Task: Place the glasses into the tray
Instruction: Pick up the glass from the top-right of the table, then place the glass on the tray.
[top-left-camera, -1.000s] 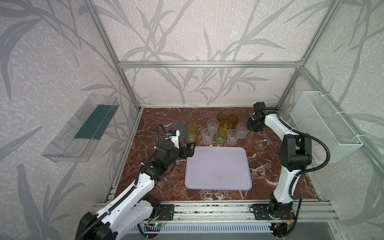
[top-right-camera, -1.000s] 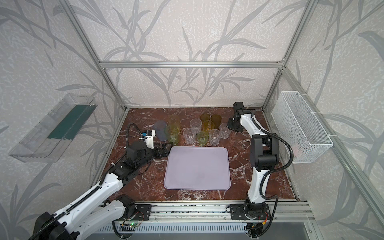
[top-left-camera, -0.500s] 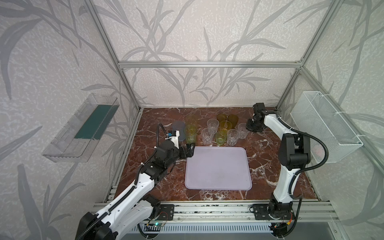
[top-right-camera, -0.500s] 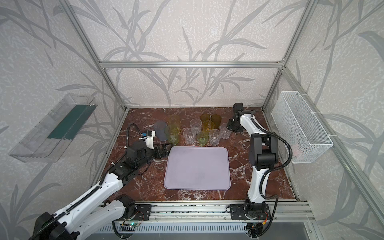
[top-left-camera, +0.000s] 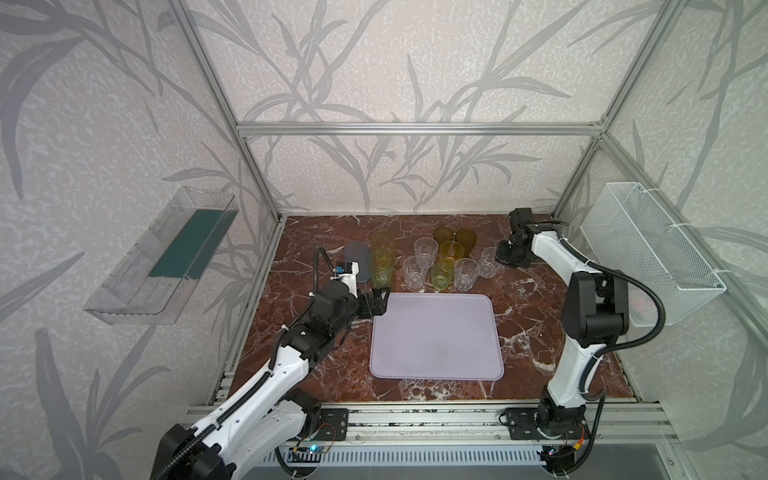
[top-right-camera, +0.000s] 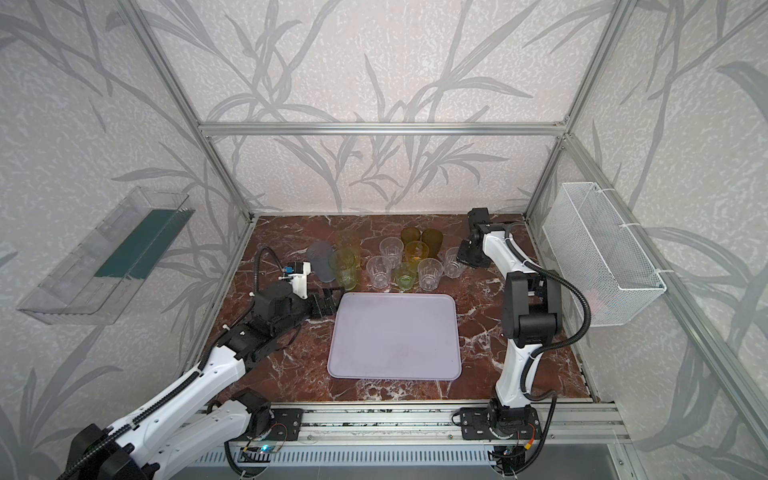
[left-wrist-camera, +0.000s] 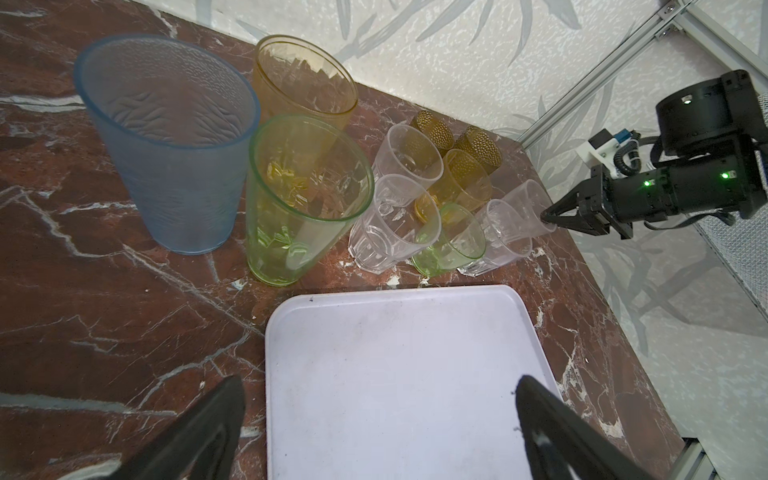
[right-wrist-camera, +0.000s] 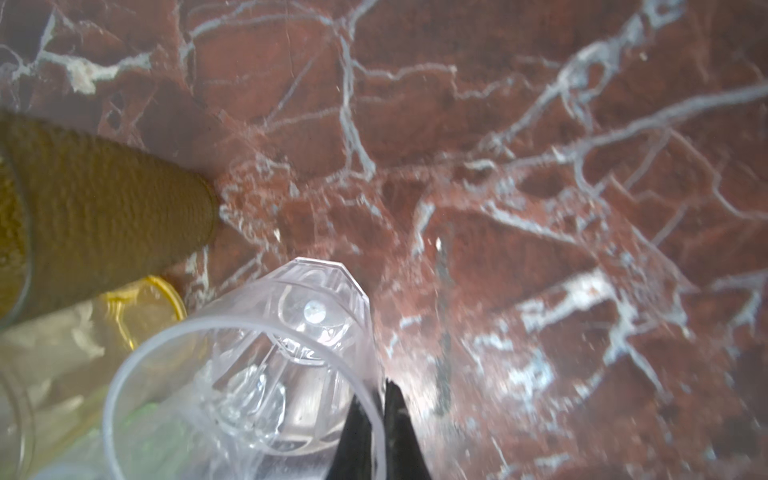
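Note:
The pale lilac tray (top-left-camera: 434, 336) lies flat on the red marble with nothing in it. Behind it stand several glasses: a tall blue-grey one (left-wrist-camera: 174, 145), a tall green one (left-wrist-camera: 299, 208), a tall yellow one (left-wrist-camera: 303, 79), and short clear, green and amber ones. My right gripper (right-wrist-camera: 376, 399) is shut on the rim of the rightmost clear faceted glass (right-wrist-camera: 266, 365), one finger inside the wall and one outside; both top views show this grip on the clear glass (top-left-camera: 487, 262). My left gripper (left-wrist-camera: 380, 384) hangs open by the tray's far left corner, holding nothing.
An amber dimpled glass (right-wrist-camera: 104, 232) stands close beside the held glass. A clear plastic bin (top-left-camera: 166, 257) hangs on the left wall and a white wire basket (top-left-camera: 648, 245) on the right wall. Aluminium frame posts bound the marble floor.
My right gripper's fingers have closed onto the clear glass's rim. The left arm has not moved.

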